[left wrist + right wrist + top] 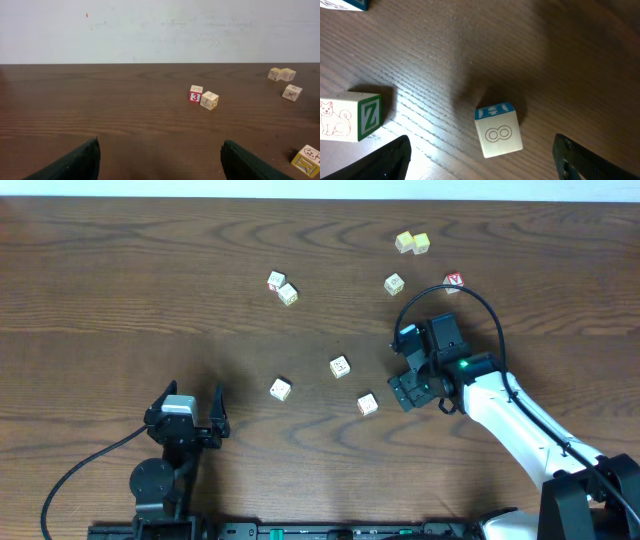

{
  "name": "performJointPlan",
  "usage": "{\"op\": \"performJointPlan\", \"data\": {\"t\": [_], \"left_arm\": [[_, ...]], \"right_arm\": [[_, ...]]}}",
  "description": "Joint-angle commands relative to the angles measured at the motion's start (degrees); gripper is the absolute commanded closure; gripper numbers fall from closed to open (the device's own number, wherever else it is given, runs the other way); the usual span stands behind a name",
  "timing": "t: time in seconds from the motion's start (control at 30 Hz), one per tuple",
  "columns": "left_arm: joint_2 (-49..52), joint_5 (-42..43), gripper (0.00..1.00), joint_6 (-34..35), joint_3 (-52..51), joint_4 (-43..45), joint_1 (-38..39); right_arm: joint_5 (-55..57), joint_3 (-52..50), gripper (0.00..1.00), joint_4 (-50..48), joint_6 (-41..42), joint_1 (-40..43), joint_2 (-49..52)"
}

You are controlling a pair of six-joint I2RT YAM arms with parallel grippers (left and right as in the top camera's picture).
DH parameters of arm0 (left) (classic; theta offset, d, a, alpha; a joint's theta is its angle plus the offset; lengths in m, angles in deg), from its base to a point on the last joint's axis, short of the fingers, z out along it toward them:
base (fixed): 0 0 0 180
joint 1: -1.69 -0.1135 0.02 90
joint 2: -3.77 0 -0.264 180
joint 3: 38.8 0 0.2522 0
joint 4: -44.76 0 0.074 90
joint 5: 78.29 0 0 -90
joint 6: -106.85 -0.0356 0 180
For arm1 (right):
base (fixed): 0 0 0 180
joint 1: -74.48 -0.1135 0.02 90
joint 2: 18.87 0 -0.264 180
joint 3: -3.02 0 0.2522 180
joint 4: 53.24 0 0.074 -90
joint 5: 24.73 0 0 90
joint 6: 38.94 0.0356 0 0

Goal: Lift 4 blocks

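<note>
Risk: right gripper [481,150] wide open, block [498,131] skewed beyond its jaws; we reckon closing on it may spin it out. Left gripper [160,150] released too, empty.

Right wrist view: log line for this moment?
right gripper: open, short of 8 block, not touching | left gripper: open, empty | 8 block: on table
</note>
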Motion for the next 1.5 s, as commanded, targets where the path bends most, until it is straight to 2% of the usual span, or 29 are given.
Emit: {"op": "performJointPlan", "data": {"t": [0.0,0.33,0.4,0.43,0.47,0.67,0.77,0.9,1.03,1.07,1.1,1.3,1.47], "left_arm": [[-0.22,1.62,0.23,0.09,-0.87,-2.01,0.24],[-0.22,1.62,0.23,0.07,-0.87,-2.01,0.24],[-0.22,1.62,0.23,0.09,-0.87,-2.01,0.24],[-0.22,1.62,0.23,0.09,-0.87,-2.01,0.24],[-0.22,1.62,0.23,0.09,-0.87,-2.01,0.24],[-0.22,1.62,0.23,0.07,-0.87,-2.01,0.24],[-0.22,1.62,0.23,0.09,-0.87,-2.01,0.24],[-0.22,1.62,0.23,0.07,-0.87,-2.01,0.24],[-0.22,1.62,0.23,0.09,-0.87,-2.01,0.24],[-0.22,1.62,0.23,0.09,-0.87,-2.01,0.24],[-0.22,1.62,0.23,0.09,-0.87,-2.01,0.24],[-0.22,1.62,0.23,0.09,-0.87,-2.01,0.24],[-0.22,1.62,0.23,0.09,-0.87,-2.01,0.24]], "right_arm": [[-0.55,-0.37,0.13,-0.66,-1.6,1.09,1.9],[0.35,-0.39,0.2,-3.41,-1.55,1.6,10.45],[1.05,-0.37,0.34,-3.41,-1.25,1.6,10.45],[1.9,-0.37,0.48,-3.39,-0.24,1.66,10.45],[3.74,-0.37,0.56,-3.39,1.66,1.7,10.45],[10.64,0.07,0.74,-3.28,8.17,1.7,10.43],[14.4,1.25,0.74,-2.54,12.39,2.25,10.43],[14.34,2.54,0.77,-1.36,15.76,5.44,10.43],[12.81,2.54,0.75,-1.16,18.99,10.69,10.43],[10.23,2.54,0.7,-1.27,19.02,12.74,10.43],[8.68,2.54,0.69,-1.46,18.99,14.03,10.43],[-2.51,2.51,0.71,-3.96,13.42,19.96,10.45],[-2.95,2.51,0.7,-4.0,13.4,19.34,10.45]]}}
